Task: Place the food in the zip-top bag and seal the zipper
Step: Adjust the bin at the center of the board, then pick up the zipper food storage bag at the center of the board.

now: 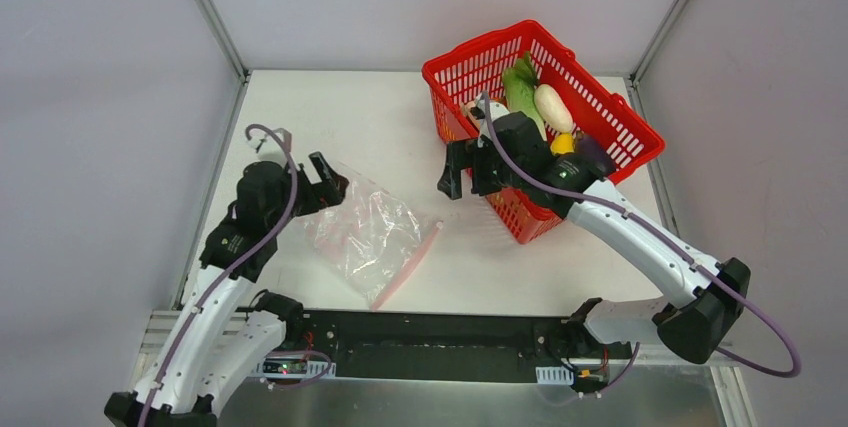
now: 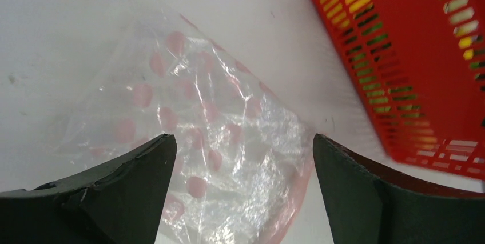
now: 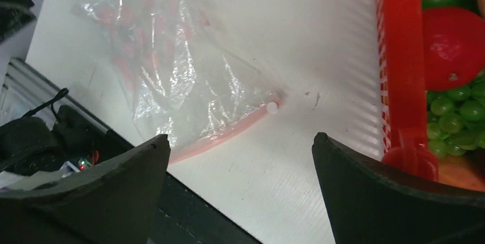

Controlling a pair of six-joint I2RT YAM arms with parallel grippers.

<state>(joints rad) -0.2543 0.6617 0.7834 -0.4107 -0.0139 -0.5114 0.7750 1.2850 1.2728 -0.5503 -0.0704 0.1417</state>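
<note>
The clear zip-top bag (image 1: 368, 232) with pink dots lies flat on the white table, its pink zipper (image 1: 408, 265) along the right-hand edge. My left gripper (image 1: 332, 179) hovers open at the bag's upper-left corner; in the left wrist view the bag (image 2: 229, 112) lies below and between the fingers, untouched. My right gripper (image 1: 460, 182) hangs open and empty between bag and basket; its view shows the zipper (image 3: 229, 135) with a white slider (image 3: 273, 107). The food sits in the basket: green leafy piece (image 1: 520, 87), white piece (image 1: 553, 107), yellow piece (image 1: 563, 144), dark purple piece (image 1: 595, 155).
The red mesh basket (image 1: 600, 107) stands at the back right, its wall close to my right gripper. In the right wrist view a red fruit (image 3: 452, 47) and green grapes (image 3: 457, 118) lie inside it. The table's black front rail (image 1: 430, 332) runs just below the bag.
</note>
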